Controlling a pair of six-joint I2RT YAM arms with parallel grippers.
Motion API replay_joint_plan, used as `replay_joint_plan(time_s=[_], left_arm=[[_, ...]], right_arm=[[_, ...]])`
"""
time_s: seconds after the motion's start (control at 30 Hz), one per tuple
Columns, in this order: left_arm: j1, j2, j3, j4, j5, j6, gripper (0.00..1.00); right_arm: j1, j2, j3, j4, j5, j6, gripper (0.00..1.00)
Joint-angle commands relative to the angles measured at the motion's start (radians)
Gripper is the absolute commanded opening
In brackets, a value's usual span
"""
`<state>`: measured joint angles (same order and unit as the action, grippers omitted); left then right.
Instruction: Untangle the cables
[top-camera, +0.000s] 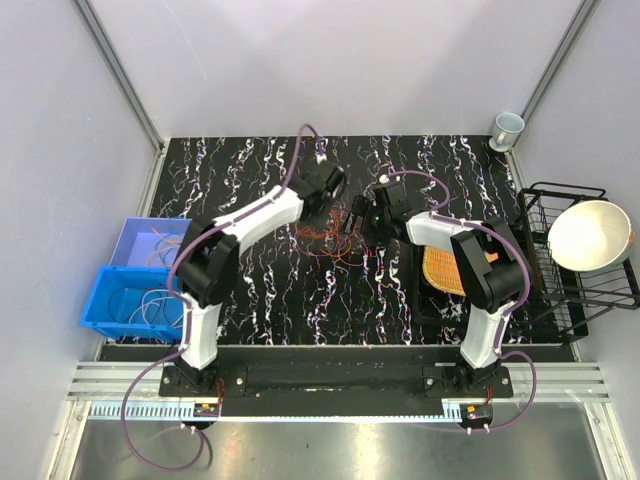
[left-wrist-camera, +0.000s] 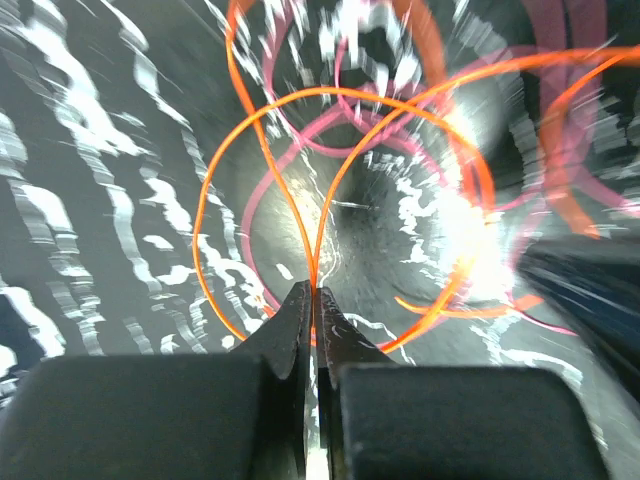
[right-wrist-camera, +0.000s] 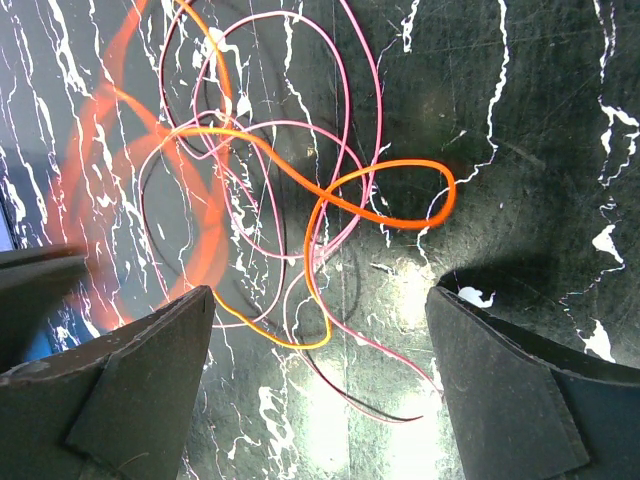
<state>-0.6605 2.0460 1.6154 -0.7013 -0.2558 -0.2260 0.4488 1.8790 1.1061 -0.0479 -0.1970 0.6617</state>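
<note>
The cables (top-camera: 335, 235) lie as a small tangle of thin orange, red and pink loops on the black marbled table, between the two grippers. My left gripper (top-camera: 335, 187) is shut on an orange cable (left-wrist-camera: 318, 200), whose strands run up out of the closed fingertips (left-wrist-camera: 300, 300) into wide loops; pink loops lie behind them. My right gripper (top-camera: 358, 215) is open above the tangle. In the right wrist view orange, yellow and pink loops (right-wrist-camera: 300, 200) lie between and beyond its spread fingers (right-wrist-camera: 150, 350); nothing is held.
A blue bin (top-camera: 120, 300) holding pale cables and a lighter blue bin (top-camera: 145, 240) stand at the left edge. An orange woven mat (top-camera: 445, 268) lies under the right arm. A black wire rack (top-camera: 560, 260) with a white bowl (top-camera: 590, 235) stands right. A cup (top-camera: 507, 128) sits far right.
</note>
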Motion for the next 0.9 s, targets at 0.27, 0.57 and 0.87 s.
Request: replay_joint_plan(time_s=[0.27,0.57,0.87], left_arm=[[-0.005,-0.412,0.337,-0.113,0.131,0.014,0.0],[-0.002,-0.665,0.091,0.008,0.112,0.004,0.0],[-0.002,-0.682,-0.121,0.033,0.081,-0.041,0.0]], right_arm=[[-0.002,0.025,0.018,-0.007,-0.001,-0.007,0.92],[-0.004,0.035,0.023,-0.007,-0.012,-0.005,0.92],[-0.004,-0.013,0.002,-0.004,0.013,-0.02,0.92]])
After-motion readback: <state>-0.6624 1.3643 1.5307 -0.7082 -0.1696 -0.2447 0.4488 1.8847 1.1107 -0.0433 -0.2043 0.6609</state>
